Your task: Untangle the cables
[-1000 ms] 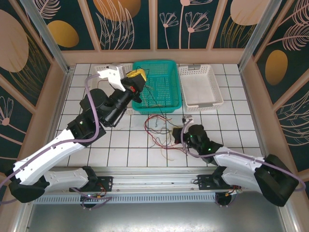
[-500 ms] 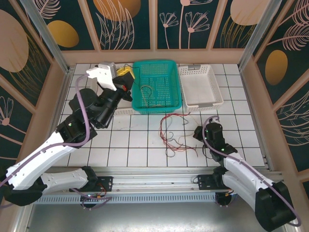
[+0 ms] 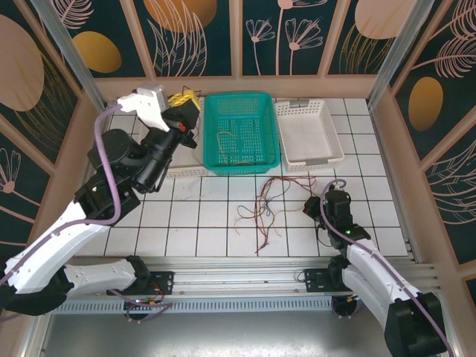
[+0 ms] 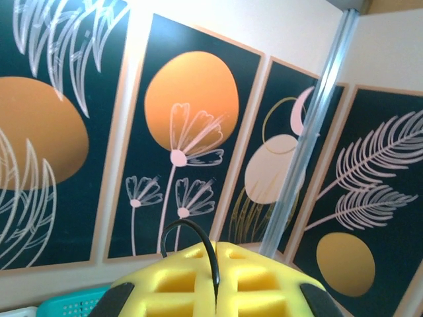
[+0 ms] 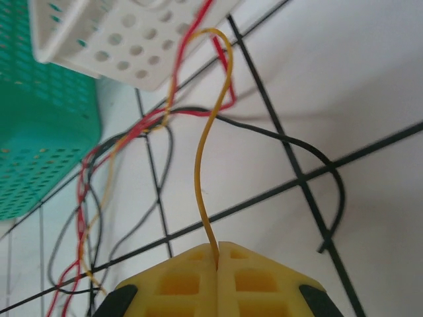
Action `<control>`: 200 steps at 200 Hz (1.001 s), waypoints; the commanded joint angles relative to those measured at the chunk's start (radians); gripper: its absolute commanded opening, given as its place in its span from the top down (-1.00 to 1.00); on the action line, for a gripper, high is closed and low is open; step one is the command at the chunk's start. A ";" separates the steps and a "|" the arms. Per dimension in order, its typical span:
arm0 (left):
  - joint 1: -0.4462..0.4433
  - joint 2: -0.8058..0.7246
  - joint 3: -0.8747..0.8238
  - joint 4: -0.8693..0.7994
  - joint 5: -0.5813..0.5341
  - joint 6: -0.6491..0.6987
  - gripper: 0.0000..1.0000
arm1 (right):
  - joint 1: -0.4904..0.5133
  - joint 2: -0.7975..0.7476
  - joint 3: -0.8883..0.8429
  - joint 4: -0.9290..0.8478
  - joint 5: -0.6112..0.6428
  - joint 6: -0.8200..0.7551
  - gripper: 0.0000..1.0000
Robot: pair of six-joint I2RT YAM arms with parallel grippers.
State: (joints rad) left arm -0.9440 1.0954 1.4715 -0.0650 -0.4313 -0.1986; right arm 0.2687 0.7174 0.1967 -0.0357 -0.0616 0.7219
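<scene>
Cables (image 3: 268,202) tangled before teal basket (image 3: 253,123), white basket (image 3: 306,134).

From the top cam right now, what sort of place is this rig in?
Likely a purpose-built robot test cell, not a home: a white tiled table boxed in by printed flower panels, a teal basket and a white basket at the back, loose cables on the tiles.

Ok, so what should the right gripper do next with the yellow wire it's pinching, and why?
Probably pull the yellow cable gently away from the tangle. The right gripper is shut on it, but farther along it runs in with the red cable and the black cable, so it isn't free yet.
</scene>
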 commanded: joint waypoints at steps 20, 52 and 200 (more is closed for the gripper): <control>0.004 0.172 0.101 0.033 0.162 0.011 1.00 | -0.005 -0.059 0.063 -0.034 -0.008 -0.046 1.00; 0.043 0.352 0.228 0.103 0.288 0.028 1.00 | -0.005 -0.099 0.051 -0.045 -0.028 -0.047 1.00; 0.135 1.235 1.061 0.226 0.549 -0.226 1.00 | 0.006 -0.627 0.077 -0.208 -0.087 -0.032 1.00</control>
State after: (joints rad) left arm -0.8181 2.2692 2.4985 0.0570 0.0612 -0.3389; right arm 0.2699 0.1577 0.2344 -0.2253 -0.1272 0.6872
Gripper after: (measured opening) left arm 0.061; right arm 0.042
